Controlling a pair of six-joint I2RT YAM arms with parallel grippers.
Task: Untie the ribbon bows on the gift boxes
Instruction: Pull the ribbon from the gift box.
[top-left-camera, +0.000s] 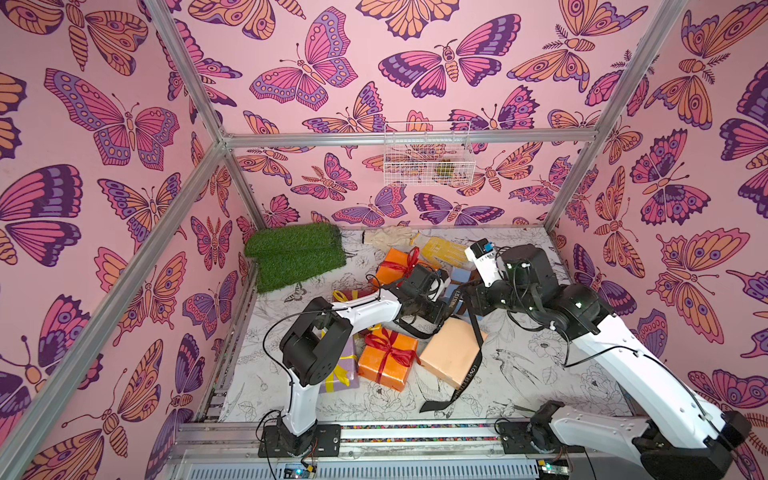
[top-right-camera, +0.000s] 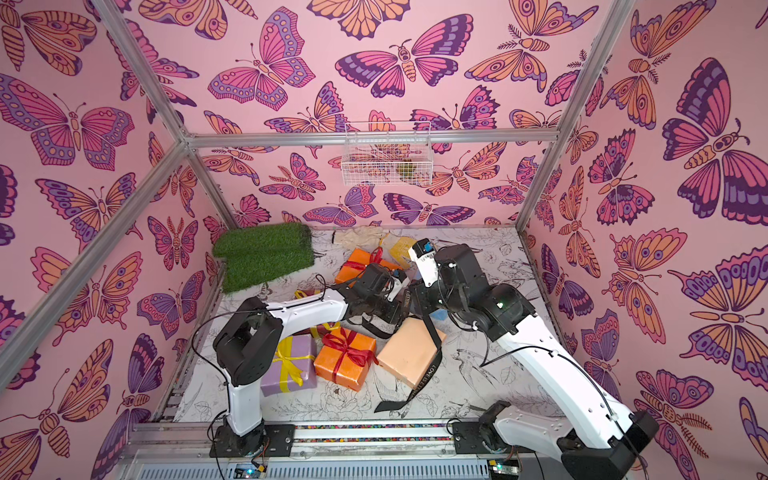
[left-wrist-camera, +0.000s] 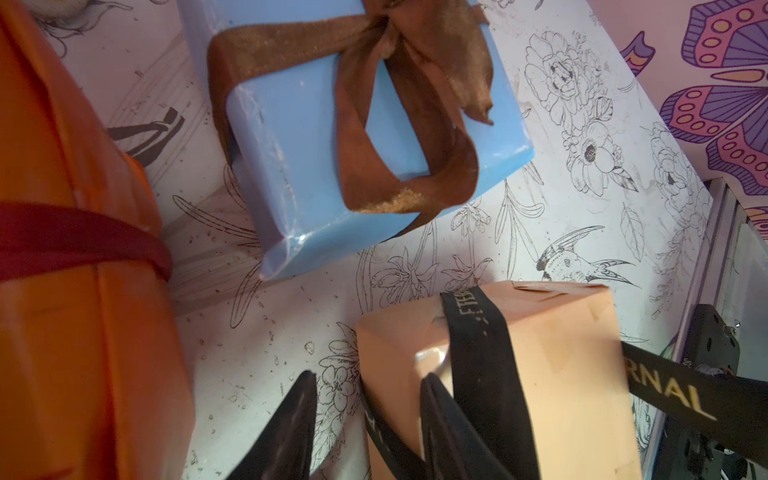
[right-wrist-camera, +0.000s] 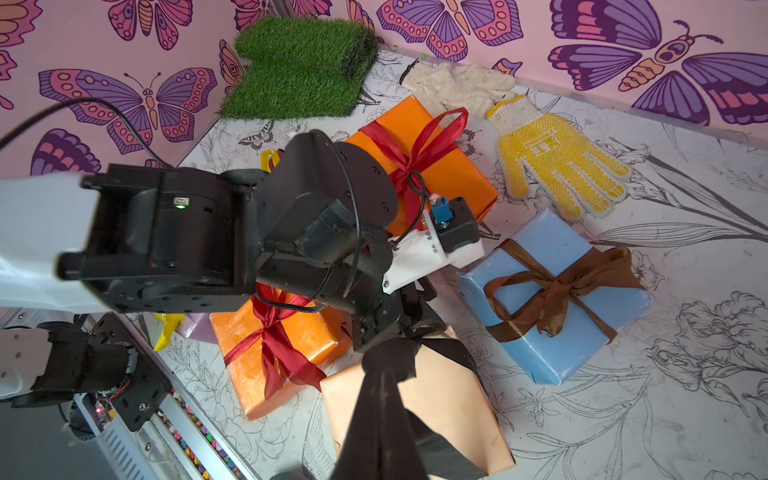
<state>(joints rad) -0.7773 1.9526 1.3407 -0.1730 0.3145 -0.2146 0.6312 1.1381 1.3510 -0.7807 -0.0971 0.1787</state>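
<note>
Ribbon (top-left-camera: 467, 374), black and lettered, trails over the peach box (top-left-camera: 446, 353) at the middle of the surface (top-left-camera: 540, 374), pinched in the right gripper (right-wrist-camera: 384, 374), while the left gripper (left-wrist-camera: 370, 376) straddles the box's corner, jaws apart.

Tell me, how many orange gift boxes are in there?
2. The rear orange box lies beside the yellow glove; the front orange box lies between the lilac box and the peach box. Another may be hidden.

Pink walls (top-left-camera: 374, 104) printed with large purple and orange butterflies close in three sides, framed by aluminium rails (top-left-camera: 291, 139). A white wire basket (top-left-camera: 428, 160) hangs on the back rail. The tabletop (top-left-camera: 540, 374) bears black line drawings of flowers and birds, evenly lit.
</note>
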